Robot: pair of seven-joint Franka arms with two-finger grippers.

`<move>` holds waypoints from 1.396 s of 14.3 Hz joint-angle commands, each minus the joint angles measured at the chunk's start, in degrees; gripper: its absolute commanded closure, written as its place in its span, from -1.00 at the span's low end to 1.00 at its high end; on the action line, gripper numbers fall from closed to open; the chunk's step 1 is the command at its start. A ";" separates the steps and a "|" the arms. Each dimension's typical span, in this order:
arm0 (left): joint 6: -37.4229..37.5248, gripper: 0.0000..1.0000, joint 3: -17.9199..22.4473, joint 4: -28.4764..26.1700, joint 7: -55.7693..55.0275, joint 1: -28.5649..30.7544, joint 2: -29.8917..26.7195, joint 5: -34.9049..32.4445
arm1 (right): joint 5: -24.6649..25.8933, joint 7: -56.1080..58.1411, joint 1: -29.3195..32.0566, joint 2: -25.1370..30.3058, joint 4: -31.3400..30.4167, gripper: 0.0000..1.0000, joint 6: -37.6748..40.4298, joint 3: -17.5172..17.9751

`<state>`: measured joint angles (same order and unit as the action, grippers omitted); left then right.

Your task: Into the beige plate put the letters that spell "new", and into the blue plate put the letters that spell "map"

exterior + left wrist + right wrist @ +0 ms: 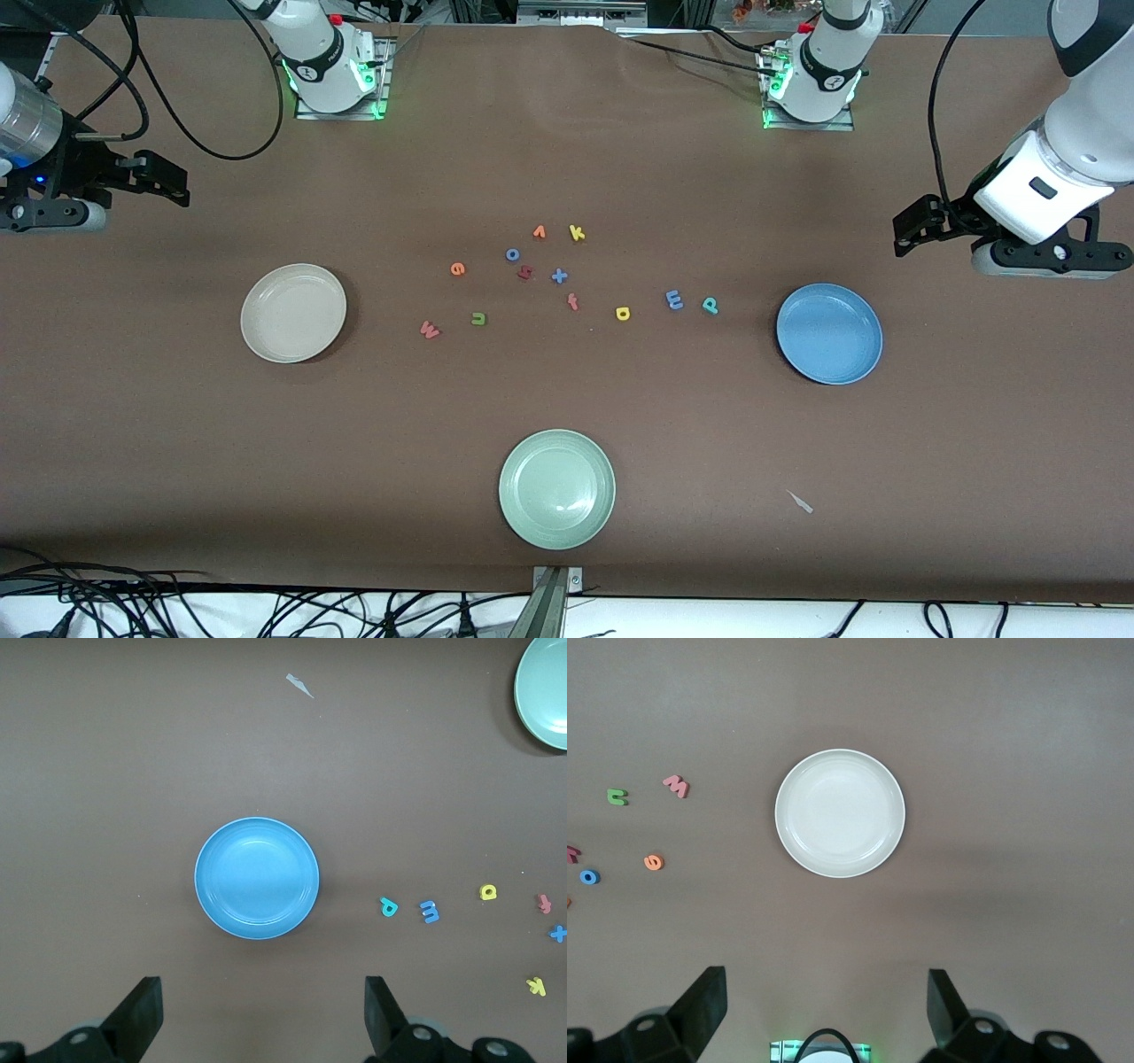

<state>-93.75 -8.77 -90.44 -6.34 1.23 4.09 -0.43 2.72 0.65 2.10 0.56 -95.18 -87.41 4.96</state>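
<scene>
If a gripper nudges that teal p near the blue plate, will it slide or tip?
The teal p lies flat on the table, so it will likely slide, not tip. It looks tiny and foam-like, so it is probably light and easily knocked askew.

You have 12 foam letters lying flat on the table between 2 empty plates. The beige plate (293,313) sits toward the right arm's end, with the pink w (430,330), green n (478,319) and orange e (457,269) near it. The blue plate (829,333) sits toward the left arm's end, with the teal p (710,305) nearest it, the blue m (674,300) just beside that, then the yellow a (622,313).
</scene>
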 commanded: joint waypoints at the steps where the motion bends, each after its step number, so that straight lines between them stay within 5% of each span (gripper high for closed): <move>1: 0.41 -1.00 -0.20 -0.35 0.54 0.27 -0.58 0.69 | 0.00 0.32 0.44 -0.65 1.14 -1.00 0.13 0.22; 10: 0.41 -1.00 -0.20 -0.35 0.54 0.18 -0.58 0.69 | -1.23 -0.12 -0.87 -3.28 1.14 -1.00 -1.36 3.12; 15: 0.41 -1.00 -0.20 -0.26 1.07 -0.52 0.30 0.69 | 0.00 0.23 -6.49 -11.70 1.58 -1.00 -1.54 5.06; 20: 0.58 -1.00 -0.81 -0.09 0.89 -2.09 2.84 0.96 | -0.70 -0.56 -12.29 -19.97 0.70 -1.00 -10.05 5.15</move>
<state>-93.63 -9.27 -90.59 -6.27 0.45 5.74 -0.41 2.15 0.56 -8.22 -16.53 -95.32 -95.35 10.25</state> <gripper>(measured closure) 0.000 0.000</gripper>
